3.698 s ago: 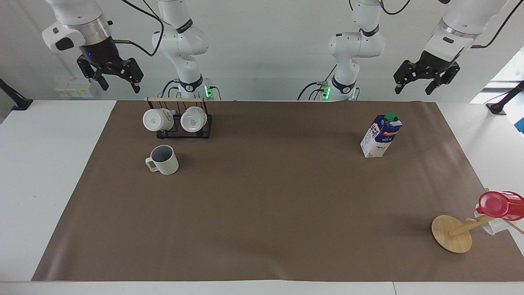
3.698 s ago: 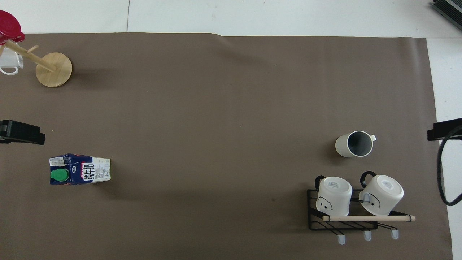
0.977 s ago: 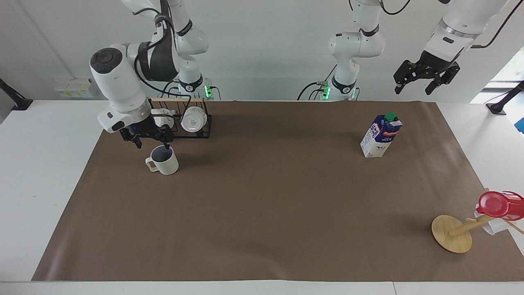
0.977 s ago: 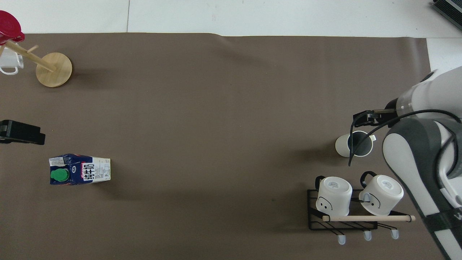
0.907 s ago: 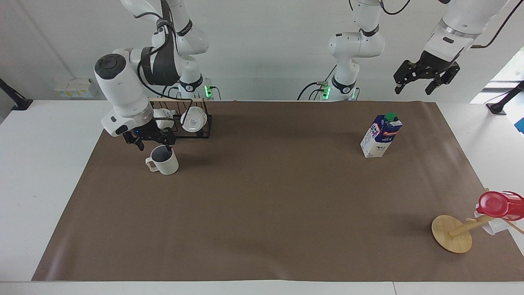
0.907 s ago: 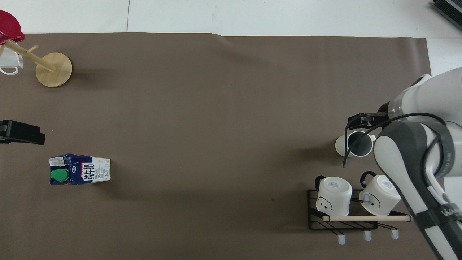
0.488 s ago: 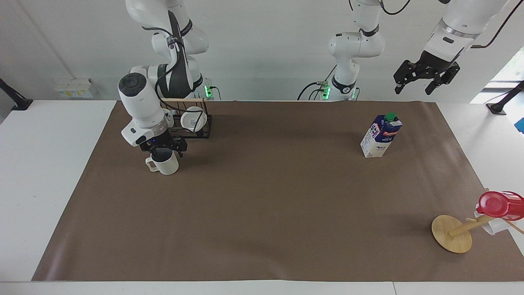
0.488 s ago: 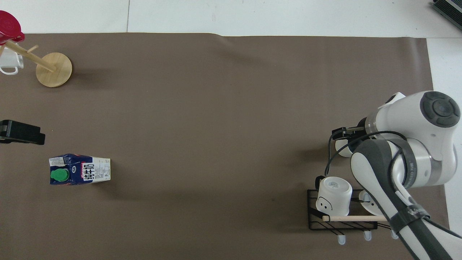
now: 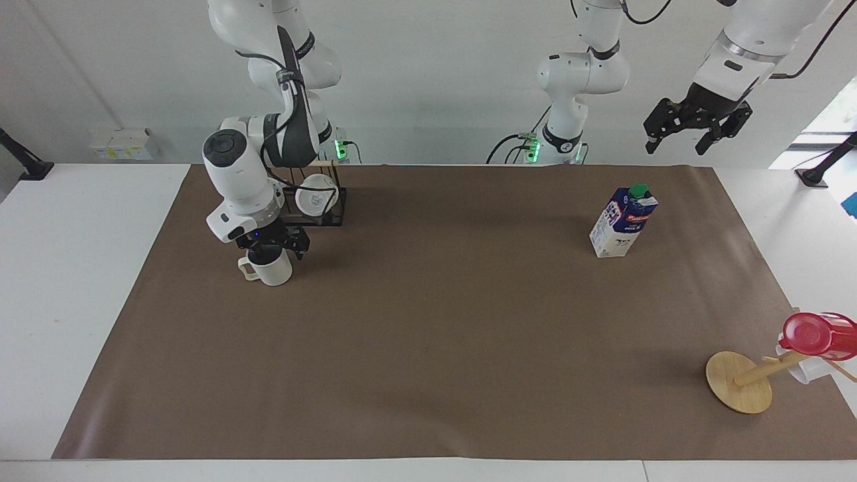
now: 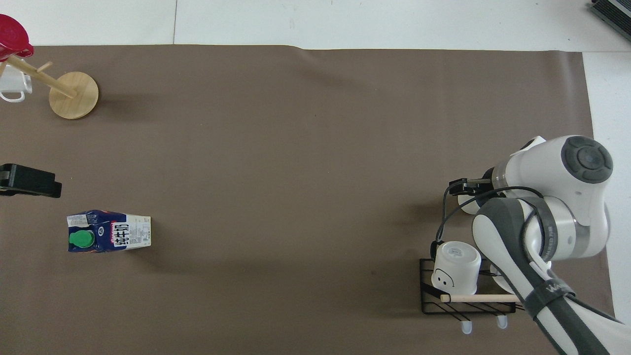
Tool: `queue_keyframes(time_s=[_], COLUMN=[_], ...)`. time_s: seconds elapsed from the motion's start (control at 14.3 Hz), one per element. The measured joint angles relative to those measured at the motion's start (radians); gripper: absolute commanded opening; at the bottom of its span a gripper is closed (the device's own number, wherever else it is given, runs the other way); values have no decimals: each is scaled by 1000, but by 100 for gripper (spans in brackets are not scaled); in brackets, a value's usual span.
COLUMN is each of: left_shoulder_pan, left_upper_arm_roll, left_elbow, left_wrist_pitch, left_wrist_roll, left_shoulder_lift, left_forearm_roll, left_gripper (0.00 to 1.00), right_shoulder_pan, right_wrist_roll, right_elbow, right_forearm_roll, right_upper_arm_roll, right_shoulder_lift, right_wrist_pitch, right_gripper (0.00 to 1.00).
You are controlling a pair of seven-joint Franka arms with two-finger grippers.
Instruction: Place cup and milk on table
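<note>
The cream-beige cup (image 9: 273,271) stands upright on the brown mat (image 9: 435,335) of the white table (image 9: 80,268), toward the right arm's end. My right gripper (image 9: 271,249) is down at the cup's rim and covers its mouth. In the overhead view the right arm hides most of the cup (image 10: 466,205), with the right gripper (image 10: 463,187) over it. The milk (image 9: 622,222) stands upright on the mat toward the left arm's end and also shows in the overhead view (image 10: 109,235). My left gripper (image 9: 696,130) waits, raised and open, over the mat's edge near its base; it also shows in the overhead view (image 10: 29,181).
A black wire rack (image 9: 335,211) with white mugs (image 9: 316,195) stands just nearer to the robots than the cup; it also shows in the overhead view (image 10: 468,308). A wooden mug tree (image 9: 740,383) with a red cup (image 9: 820,335) stands at the mat's corner farthest from the robots.
My right arm came down from its raised rest to the cup, then shifted over the cup's mouth and lowered onto the rim. The cup, the milk and the left arm have not moved.
</note>
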Motion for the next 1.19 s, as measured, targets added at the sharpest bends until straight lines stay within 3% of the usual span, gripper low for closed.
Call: queue_keyframes(time_s=[0.07, 0.14, 0.28, 0.77, 1.19], left_shoulder_pan=[0, 0, 0, 0, 2], left_upper_arm_roll=[0, 0, -1, -1, 1], left_elbow=[0, 0, 0, 0, -62], left_wrist_pitch=[0, 0, 0, 0, 27], left_wrist_roll=[0, 0, 0, 0, 1], left_shoulder_lift=[0, 0, 0, 0, -30], left_forearm_roll=[0, 0, 0, 0, 0], left_gripper=[100, 100, 100, 100, 100], right_shoulder_pan=[0, 0, 0, -2, -3], right_wrist_roll=[22, 35, 37, 35, 28], right_elbow=[-4, -6, -8, -2, 97], right_forearm_roll=[0, 0, 0, 41, 91], right_upper_arm_roll=[0, 0, 0, -1, -3], right_shoulder_lift=[6, 11, 15, 18, 44], right_wrist_pitch=[10, 16, 19, 26, 24], right_gripper=[85, 50, 0, 0, 0])
